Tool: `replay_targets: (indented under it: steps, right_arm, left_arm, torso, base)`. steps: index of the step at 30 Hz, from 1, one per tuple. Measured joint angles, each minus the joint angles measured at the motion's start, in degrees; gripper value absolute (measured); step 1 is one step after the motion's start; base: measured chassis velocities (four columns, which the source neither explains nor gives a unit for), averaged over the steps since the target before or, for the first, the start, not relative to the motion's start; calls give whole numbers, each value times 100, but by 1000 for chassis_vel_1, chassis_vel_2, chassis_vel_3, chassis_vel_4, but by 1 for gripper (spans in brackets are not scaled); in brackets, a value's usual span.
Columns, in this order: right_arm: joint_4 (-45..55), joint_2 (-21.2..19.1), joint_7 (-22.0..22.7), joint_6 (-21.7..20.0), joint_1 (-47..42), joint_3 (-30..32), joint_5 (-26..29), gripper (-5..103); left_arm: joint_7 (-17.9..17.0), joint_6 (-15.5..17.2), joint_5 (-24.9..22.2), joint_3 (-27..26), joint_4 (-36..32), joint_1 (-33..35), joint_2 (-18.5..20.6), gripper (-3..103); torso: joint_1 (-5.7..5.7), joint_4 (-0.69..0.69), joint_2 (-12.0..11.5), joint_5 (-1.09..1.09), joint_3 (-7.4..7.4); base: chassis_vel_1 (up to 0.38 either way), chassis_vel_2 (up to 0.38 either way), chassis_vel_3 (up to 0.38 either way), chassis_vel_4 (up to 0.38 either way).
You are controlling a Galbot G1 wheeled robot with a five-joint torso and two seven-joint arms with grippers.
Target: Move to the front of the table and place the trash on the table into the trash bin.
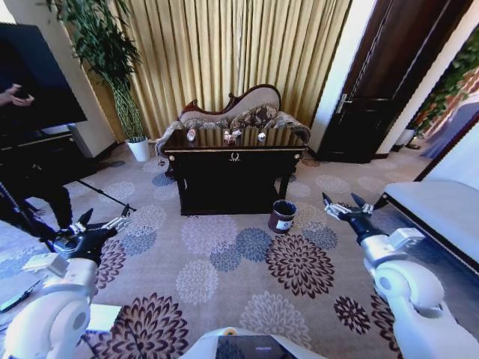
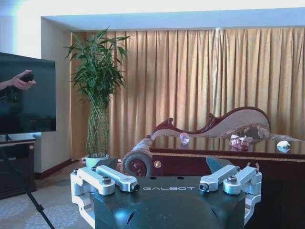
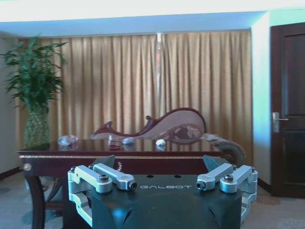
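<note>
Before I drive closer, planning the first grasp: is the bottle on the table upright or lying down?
Lying down: the bottle rests on its side at the table's left end.

The table (image 1: 234,173) stands across the carpet (image 1: 224,262) ahead of the robot, well apart from it, with a sofa (image 1: 239,112) just behind it and curtains (image 1: 239,52) behind the sofa. On the tabletop lie a bottle (image 1: 191,134) toward the left, a crumpled wrapper (image 1: 232,136) near the middle and a small scrap (image 1: 262,136) to its right. The trash bin (image 1: 282,216) sits on the carpet before the table's right front corner. A potted plant (image 1: 120,75) stands left of the table, a door (image 1: 382,82) to the right. The left gripper (image 1: 103,221) and right gripper (image 1: 343,203) hang low on either side, both short of the table.
</note>
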Motion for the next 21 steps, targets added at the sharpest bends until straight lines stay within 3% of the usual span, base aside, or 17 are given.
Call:
replay_targets:
  steps: [4, 10, 21]
  right_arm:
    - [-37, -55, -209, -23, -34, 218, 124, 100]
    - [158, -41, -96, -35, -433, 475, 296, 100]
    - [288, -6, -69, -157, -310, 245, 395, 100]
  left_arm:
    - [8, 24, -149, -95, -31, 7, 28, 100]
    - [65, 33, -230, -254, -29, 40, 52, 100]
    - [161, 23, -279, -287, 27, 40, 75, 100]
  torso:
    - [0, 1, 0, 0, 0]
    - [0, -1, 0, 0, 0]
    - [0, 1, 0, 0, -1]
  base:
    - [0, 0, 0, 0]
    - [0, 0, 0, 0]
    - [0, 0, 0, 0]
